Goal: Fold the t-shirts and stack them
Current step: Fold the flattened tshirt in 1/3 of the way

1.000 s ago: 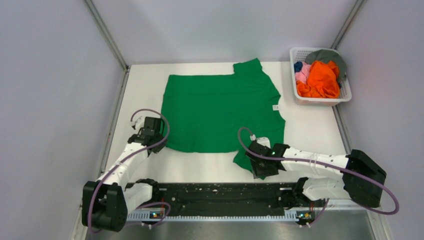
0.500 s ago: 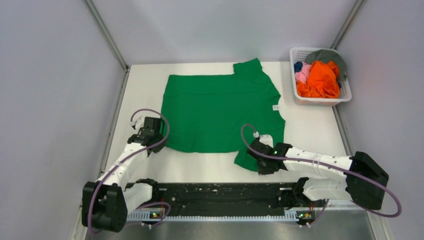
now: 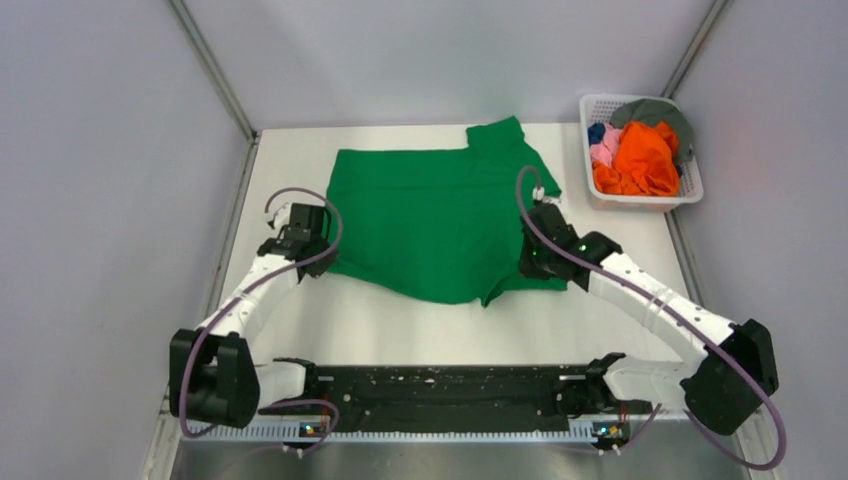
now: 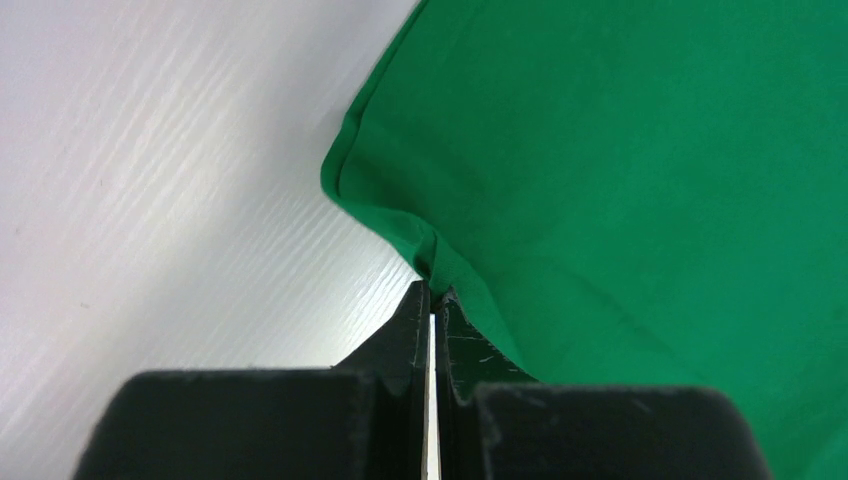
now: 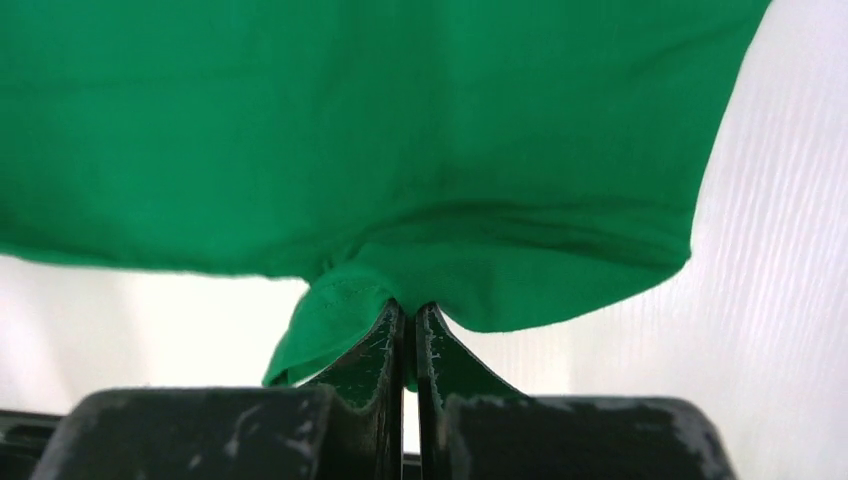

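Note:
A bright green t-shirt (image 3: pixel 430 210) lies spread across the middle of the white table. My left gripper (image 3: pixel 320 262) is shut on its near-left hem; in the left wrist view the jaws (image 4: pixel 432 288) pinch the rolled edge of the green cloth (image 4: pixel 640 150). At the shirt's right side, my right gripper (image 3: pixel 530 262) is shut on a bunched fold and holds it up over the shirt body. The right wrist view shows that gripper (image 5: pixel 410 310) with green cloth (image 5: pixel 400 130) draped above it. More t-shirts, orange (image 3: pixel 645 160), pink (image 3: pixel 605 148) and grey (image 3: pixel 655 112), are heaped in the basket.
The white lattice basket (image 3: pixel 645 200) stands at the table's far right corner. Grey walls with metal corner posts close in the table on three sides. A black rail (image 3: pixel 440 385) with both arm bases runs along the near edge.
My right gripper shut on the shirt's near-right part and carried it away from the near edge toward the back, folding that part over. The left arm moved a little toward the back too.

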Robot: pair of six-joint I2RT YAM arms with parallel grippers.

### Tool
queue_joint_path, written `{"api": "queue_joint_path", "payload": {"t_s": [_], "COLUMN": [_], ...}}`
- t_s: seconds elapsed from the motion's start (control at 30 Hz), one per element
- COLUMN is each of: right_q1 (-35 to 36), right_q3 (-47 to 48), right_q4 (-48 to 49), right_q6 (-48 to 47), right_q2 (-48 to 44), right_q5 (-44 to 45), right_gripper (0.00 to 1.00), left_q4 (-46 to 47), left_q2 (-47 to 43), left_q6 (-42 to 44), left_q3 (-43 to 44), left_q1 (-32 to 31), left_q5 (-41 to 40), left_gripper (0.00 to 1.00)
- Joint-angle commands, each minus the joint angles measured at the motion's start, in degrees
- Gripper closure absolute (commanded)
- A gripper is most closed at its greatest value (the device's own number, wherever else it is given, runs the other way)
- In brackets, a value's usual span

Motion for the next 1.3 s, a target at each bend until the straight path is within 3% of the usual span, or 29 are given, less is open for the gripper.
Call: {"api": "queue_joint_path", "payload": {"t_s": [0.0, 0.27, 0.77, 0.83, 0.87, 0.93, 0.97, 1.0, 1.1, 1.17, 1.27], "right_q1": [-6.26, -14.90, -22.06, -23.40, -24.11, -24.88, -24.89, -24.87, -24.80, -24.70, -24.63], "right_q3": [6.48, 15.91, 36.99, 43.94, 48.15, 58.55, 62.98, 65.99, 64.53, 55.77, 40.06], "right_q4": [3.70, 6.21, 5.60, 3.85, 1.28, -5.82, -8.44, -10.39, -9.34, -2.61, 9.06], "right_q6": [-4.44, -8.81, -14.28, -15.34, -15.67, -17.29, -17.35, -17.16, -16.82, -16.66, -16.20], "right_q2": [3.43, 13.18, 38.26, 44.24, 48.01, 55.64, 58.70, 60.72, 59.32, 51.89, 41.83], "right_q5": [-1.99, -4.26, -7.46, -9.00, -9.79, -9.60, -7.99, -6.62, -6.75, -10.06, -18.49], "right_gripper": [1.00, 1.00, 1.00, 0.99, 0.96, 0.73, 0.66, 0.56, 0.11, 0.02, 0.01], "left_q4": [2.01, 2.31, -0.62, -3.14, -4.36, -6.76, -7.39, -7.68, -7.64, -6.56, -3.27], "left_q2": [4.62, 14.60, 36.03, 40.56, 42.31, 44.65, 45.05, 44.94, 42.24, 39.25, 34.55], "left_q6": [1.30, 3.01, 5.58, 5.63, 5.75, 5.83, 5.91, 6.34, 6.93, 7.20, 7.70], "left_q3": [7.03, 17.31, 36.69, 40.79, 42.75, 46.37, 47.08, 47.42, 45.80, 43.09, 37.11], "left_q1": [0.87, 3.71, 5.70, 6.09, 6.30, 6.61, 6.64, 6.65, 6.60, 6.64, 6.41], "left_q5": [-2.79, -2.46, -1.82, -1.33, -0.90, 0.41, 0.71, 1.30, 1.81, 2.90, 6.65], "left_gripper": [1.00, 1.00, 1.00, 0.91, 0.82, 0.52, 0.21, 0.04, 0.01, 0.01, 0.01]}}
